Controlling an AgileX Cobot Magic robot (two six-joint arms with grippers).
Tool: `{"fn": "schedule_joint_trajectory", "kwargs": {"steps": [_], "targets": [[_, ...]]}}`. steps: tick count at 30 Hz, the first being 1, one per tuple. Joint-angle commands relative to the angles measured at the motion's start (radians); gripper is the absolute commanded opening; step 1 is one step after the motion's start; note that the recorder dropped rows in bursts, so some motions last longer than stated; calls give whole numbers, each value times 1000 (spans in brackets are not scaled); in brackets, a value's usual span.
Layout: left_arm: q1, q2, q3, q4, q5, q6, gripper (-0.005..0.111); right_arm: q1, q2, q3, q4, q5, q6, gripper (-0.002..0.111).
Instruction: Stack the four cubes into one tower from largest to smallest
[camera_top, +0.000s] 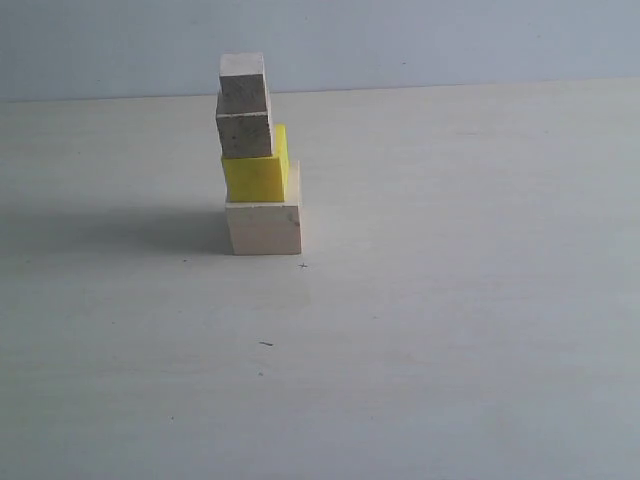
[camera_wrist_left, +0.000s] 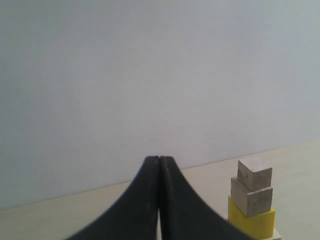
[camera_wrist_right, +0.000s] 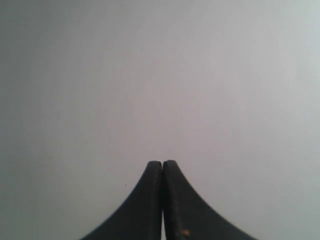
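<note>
Pale-wood, yellow and two greyish cubes (camera_top: 244, 132) are standing as one tower (camera_top: 256, 170), upper left of centre. The left gripper (camera_wrist_left: 159, 161), closed and empty, is likely sitting nearer it than the closed right gripper (camera_wrist_right: 162, 164).

The table (camera_top: 450, 300) is lit brightly and evenly, and its pale surface is slightly washed out. A soft, broad shadow (camera_top: 110, 228) is cast from the tower (camera_top: 258, 160) toward the table's left edge, so the light is judged to come from the right. In the wrist views the left end effector (camera_wrist_left: 159, 159) and right end effector (camera_wrist_right: 162, 163) are rendered as dark, soft-edged shapes. The right wrist view is dimmed along one side.
</note>
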Motion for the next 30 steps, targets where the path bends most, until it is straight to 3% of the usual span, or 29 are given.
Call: {"fn": "schedule_joint_trajectory", "kwargs": {"steps": [1,10,12,16,21,25,30], "targets": [[-6,-5,-6,-8,7,-5,0,-3,-3,3,2,3,-3,0],[-2,-10,-6,-1,7,-3,0,-3,-3,3,2,3,-3,0],[35,-28,-6,-56,7,-10,0,-3,-3,3,2,3,-3,0],[200,-83,-1,-309,6,-10,0,-3,-3,3,1,3,-3,0],[449,-155,58,-408,2,-2,0,-3,-3,3,1,-1,-3,0],[612,-205,136,-481,-1,0,0,-3,-3,3,1,-1,-3,0],[735,-224,203,-561,-1,0,0,-3,-3,3,1,-1,-3,0]]}}
